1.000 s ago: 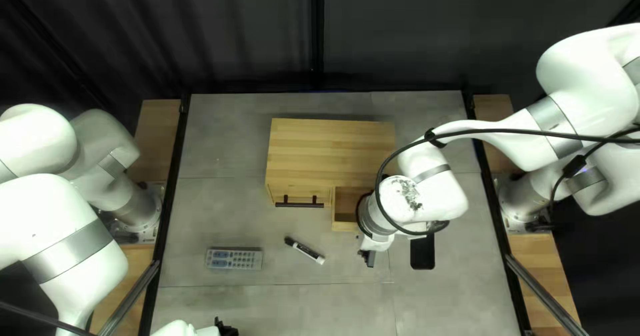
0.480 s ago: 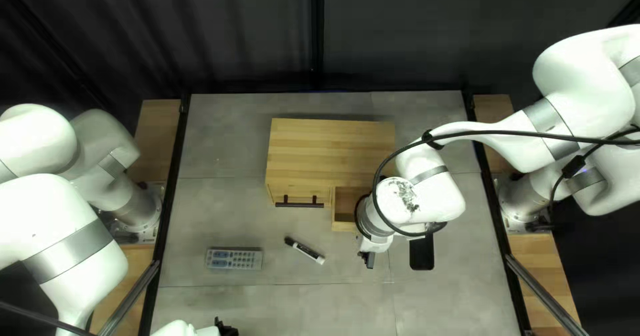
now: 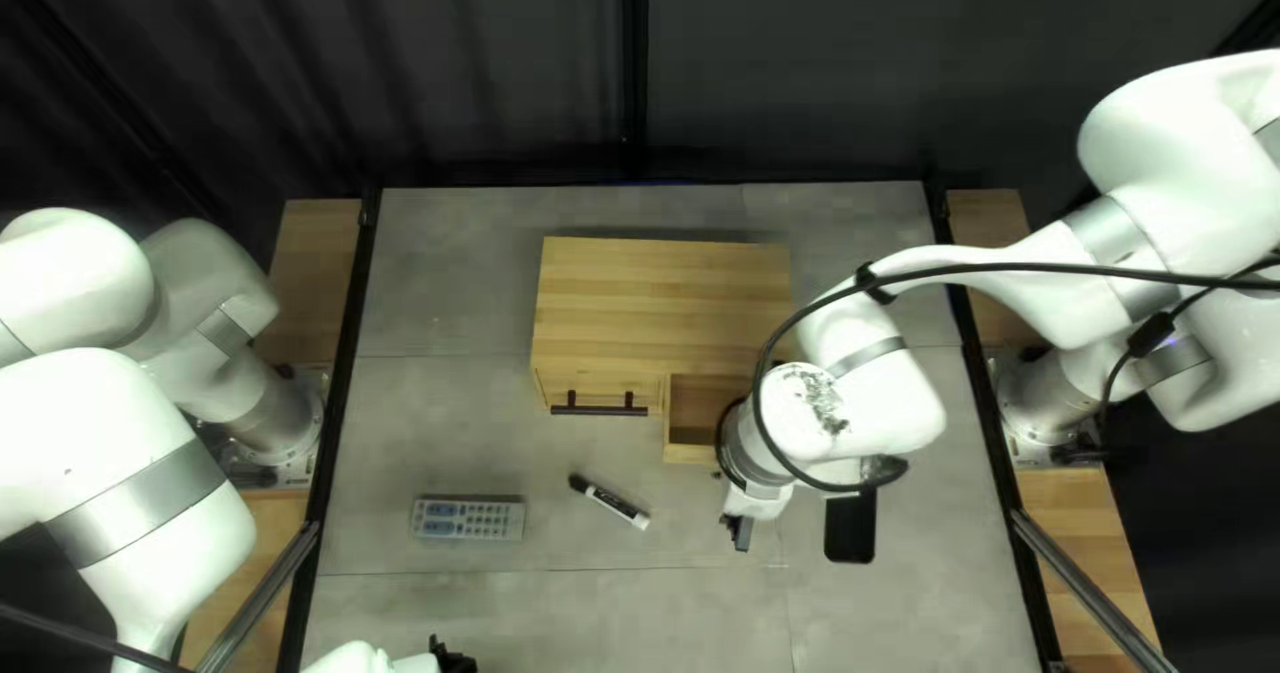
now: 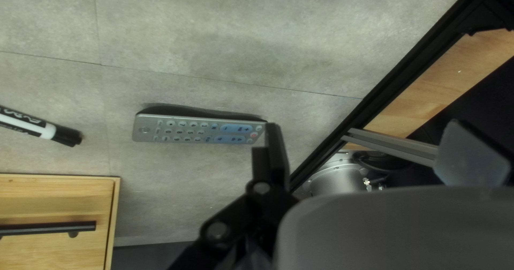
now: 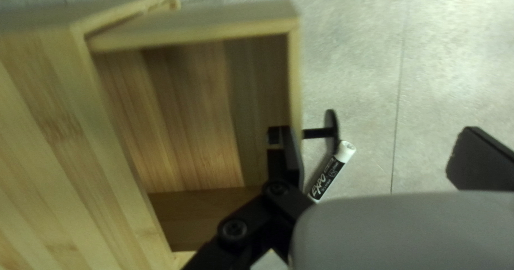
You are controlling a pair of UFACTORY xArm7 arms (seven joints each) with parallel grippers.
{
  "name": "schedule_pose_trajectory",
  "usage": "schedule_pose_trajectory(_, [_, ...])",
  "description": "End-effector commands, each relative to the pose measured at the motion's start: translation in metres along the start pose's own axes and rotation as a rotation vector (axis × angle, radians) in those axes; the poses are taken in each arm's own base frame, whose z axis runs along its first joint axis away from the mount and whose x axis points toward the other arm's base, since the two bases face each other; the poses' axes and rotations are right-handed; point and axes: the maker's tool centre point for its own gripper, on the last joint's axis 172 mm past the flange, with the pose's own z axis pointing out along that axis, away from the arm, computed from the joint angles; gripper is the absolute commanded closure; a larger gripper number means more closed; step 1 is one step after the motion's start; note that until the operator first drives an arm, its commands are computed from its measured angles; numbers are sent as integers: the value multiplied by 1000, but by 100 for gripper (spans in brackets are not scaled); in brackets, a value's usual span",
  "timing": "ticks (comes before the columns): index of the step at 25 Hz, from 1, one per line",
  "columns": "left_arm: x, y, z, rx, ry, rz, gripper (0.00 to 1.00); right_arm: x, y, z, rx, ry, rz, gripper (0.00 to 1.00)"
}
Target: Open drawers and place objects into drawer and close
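Top left view shows the cabinet (image 3: pixel 667 300) with 1 drawer (image 3: pixel 692 454) pulled out, while the remote (image 3: pixel 467 518) and the marker (image 3: pixel 611 501) lie on the table (image 3: pixel 440 420) outside it, the marker nearer the drawer. My left gripper (image 3: pixel 455 662) stands wide open, its 2 fingers well apart and holding nothing. My right gripper (image 3: pixel 739 534) is also spread wide and grips nothing, 1 finger at the drawer's front edge in its own wrist view.
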Motion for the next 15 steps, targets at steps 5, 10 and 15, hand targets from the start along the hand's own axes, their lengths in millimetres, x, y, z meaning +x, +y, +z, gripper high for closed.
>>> schedule_pose_trajectory(5, [0, 0, 0, 0, 0, 0, 0, 37, -6, -77, -18, 13, 563, 0])
schedule_pose_trajectory(10, [0, 0, 0, 0, 0, 0, 0, 37, -6, -77, -18, 13, 563, 0])
schedule_pose_trajectory(15, [0, 0, 0, 0, 0, 0, 0, 29, -16, -73, -21, -5, 583, 0])
